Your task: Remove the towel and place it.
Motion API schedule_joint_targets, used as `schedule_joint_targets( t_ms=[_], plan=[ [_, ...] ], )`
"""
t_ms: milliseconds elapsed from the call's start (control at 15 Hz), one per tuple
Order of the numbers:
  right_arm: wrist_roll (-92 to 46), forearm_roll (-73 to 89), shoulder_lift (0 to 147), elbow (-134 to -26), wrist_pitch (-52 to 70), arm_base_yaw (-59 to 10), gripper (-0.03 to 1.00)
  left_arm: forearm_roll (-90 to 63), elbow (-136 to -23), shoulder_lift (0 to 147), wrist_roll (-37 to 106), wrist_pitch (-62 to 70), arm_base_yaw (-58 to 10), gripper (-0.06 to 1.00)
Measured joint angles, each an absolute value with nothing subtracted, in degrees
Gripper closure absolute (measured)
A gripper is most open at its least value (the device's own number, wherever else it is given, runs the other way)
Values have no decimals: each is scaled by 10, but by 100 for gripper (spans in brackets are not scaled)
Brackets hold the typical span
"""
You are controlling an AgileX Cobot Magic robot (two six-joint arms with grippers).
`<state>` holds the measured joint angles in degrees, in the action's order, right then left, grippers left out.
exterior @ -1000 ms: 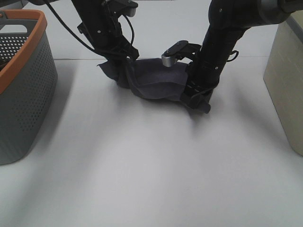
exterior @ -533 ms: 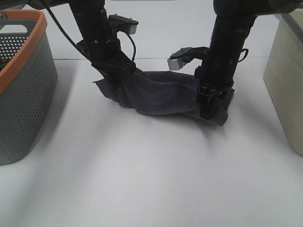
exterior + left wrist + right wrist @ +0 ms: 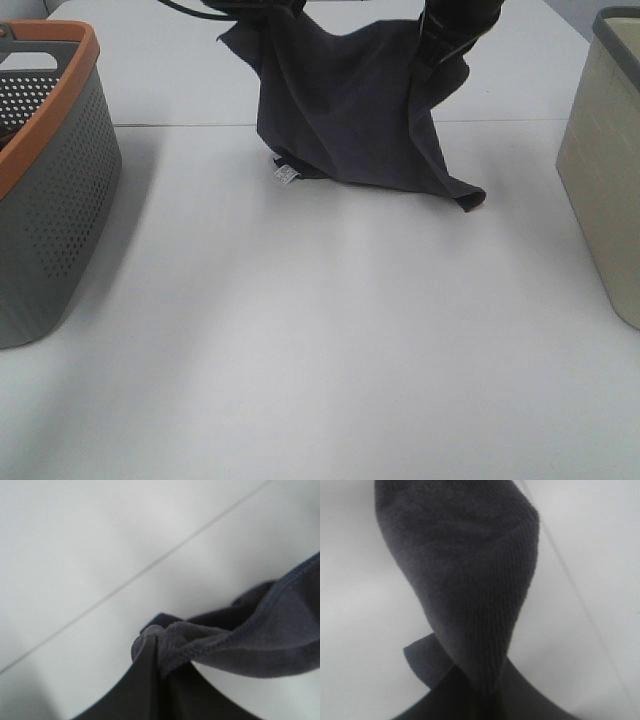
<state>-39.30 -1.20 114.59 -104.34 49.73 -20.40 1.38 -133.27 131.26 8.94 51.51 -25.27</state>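
The dark charcoal towel (image 3: 350, 110) hangs spread out between my two grippers above the far middle of the table. Its lower edge still rests on the table, with the small white tag (image 3: 286, 174) at the lower left and a curled corner (image 3: 470, 198) at the lower right. In the left wrist view my left gripper (image 3: 158, 652) is shut on a hemmed corner of the towel (image 3: 250, 640). My right gripper (image 3: 485, 692) is shut on another corner of the towel (image 3: 470, 580). Both grippers sit at the top edge of the exterior view, largely cut off.
A grey perforated basket (image 3: 55, 210) with an orange rim stands at the left edge. A beige bin (image 3: 605, 170) stands at the right edge. A thin seam (image 3: 150, 125) crosses the white table behind the towel.
Both grippers have risen with the towel's corners. The towel went from a low bunched sag on the table to a hanging sheet with only its lower edge touching.
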Motion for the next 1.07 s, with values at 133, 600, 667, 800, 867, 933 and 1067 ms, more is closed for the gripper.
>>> schedule_joint_targets(
  t_ms=[133, 600, 667, 800, 867, 933, 1067],
  plan=[
    [-390, -74, 1146, -1052, 430, -204, 97, 72, -1338, 1313, 53, 432, -253, 94],
    [-399, -122, 1178, -1054, 101, -133, 97, 186, -1338, 1342, -84, 165, -211, 94],
    [-399, -119, 1197, -1054, 76, -128, 97, 189, -1338, 1352, -86, 132, -210, 94],
    [-399, -100, 1237, -1055, 23, -121, 97, 200, -1338, 1369, -87, 72, -210, 94],
    [-399, -90, 1251, -1062, 13, -117, 97, 202, -1340, 1380, -88, 53, -210, 94],
    [-399, -77, 1256, -1071, 7, -115, 97, 205, -1341, 1387, -88, 45, -210, 94],
    [-398, -60, 1256, -1083, 0, -113, 97, 205, -1341, 1392, -86, 45, -210, 94]
  ],
)
